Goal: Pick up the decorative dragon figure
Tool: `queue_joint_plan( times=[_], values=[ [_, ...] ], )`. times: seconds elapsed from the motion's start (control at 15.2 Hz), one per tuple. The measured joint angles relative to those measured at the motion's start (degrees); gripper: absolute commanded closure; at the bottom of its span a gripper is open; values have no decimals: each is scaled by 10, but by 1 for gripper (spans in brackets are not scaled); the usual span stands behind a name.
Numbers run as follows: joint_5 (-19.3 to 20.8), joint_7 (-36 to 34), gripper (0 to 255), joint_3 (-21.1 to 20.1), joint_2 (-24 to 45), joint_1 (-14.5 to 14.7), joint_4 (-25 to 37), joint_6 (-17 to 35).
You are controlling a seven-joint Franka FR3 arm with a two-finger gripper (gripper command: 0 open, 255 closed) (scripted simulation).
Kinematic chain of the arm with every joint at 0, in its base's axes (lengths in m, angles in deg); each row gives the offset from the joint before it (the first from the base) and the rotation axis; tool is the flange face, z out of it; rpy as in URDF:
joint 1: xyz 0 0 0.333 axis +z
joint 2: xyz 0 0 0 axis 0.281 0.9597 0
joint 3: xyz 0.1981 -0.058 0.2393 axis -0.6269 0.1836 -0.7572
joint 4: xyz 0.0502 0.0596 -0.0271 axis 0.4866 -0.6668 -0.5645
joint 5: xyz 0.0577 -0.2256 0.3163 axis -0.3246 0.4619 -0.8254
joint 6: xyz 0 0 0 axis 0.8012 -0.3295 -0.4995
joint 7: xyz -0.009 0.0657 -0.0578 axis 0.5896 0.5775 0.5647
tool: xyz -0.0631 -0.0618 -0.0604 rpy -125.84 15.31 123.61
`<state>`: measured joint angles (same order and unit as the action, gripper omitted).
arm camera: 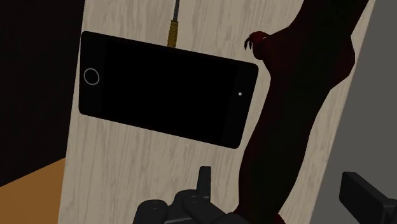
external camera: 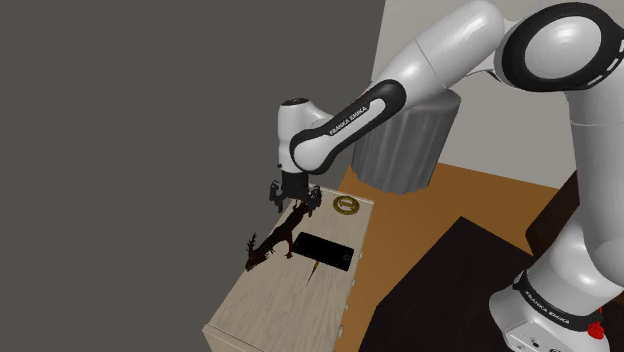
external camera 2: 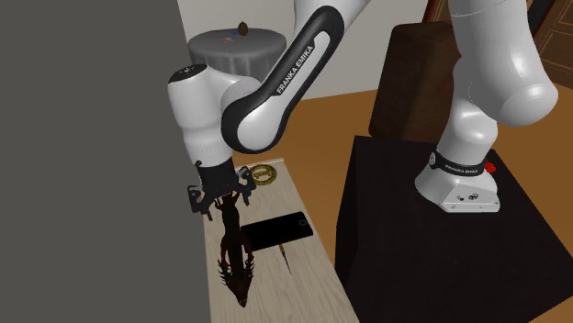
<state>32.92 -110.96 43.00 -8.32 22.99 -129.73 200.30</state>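
So, closest in: my gripper [arm camera: 283, 188] has its fingers spread apart, and the dragon figure [arm camera: 299, 95] runs right up the gap between them. I can't see either finger touching it (so I'm not calling it held). Its dark reddish body starts under my palm and stretches away from me. Its long axis follows the edge of the pale table [arm camera: 127, 172] next to the grey wall [external camera: 150, 120]. That puts my fingers across the axis, near one end rather than the middle. My guess is that closing here grabs it off-balance, with the horned end sticking out far from the grip. Just beside the body lies a black phone [arm camera: 168, 89], turned crosswise to the dragon's line. Pose-wise, my wrist points straight down over the table's wall-side edge, with the forearm reaching in from above.
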Motion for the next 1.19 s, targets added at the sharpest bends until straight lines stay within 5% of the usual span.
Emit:
queue_joint_plan(
  times=[0.26, 0.33, 1.19],
  values=[
    [5, -2, 0, 4, 19, 3, 1, 17],
    [5, -2, 255, 5, 19, 3, 1, 18],
    [2, -1, 255, 2, 7, 1, -2, 9]
  ],
)
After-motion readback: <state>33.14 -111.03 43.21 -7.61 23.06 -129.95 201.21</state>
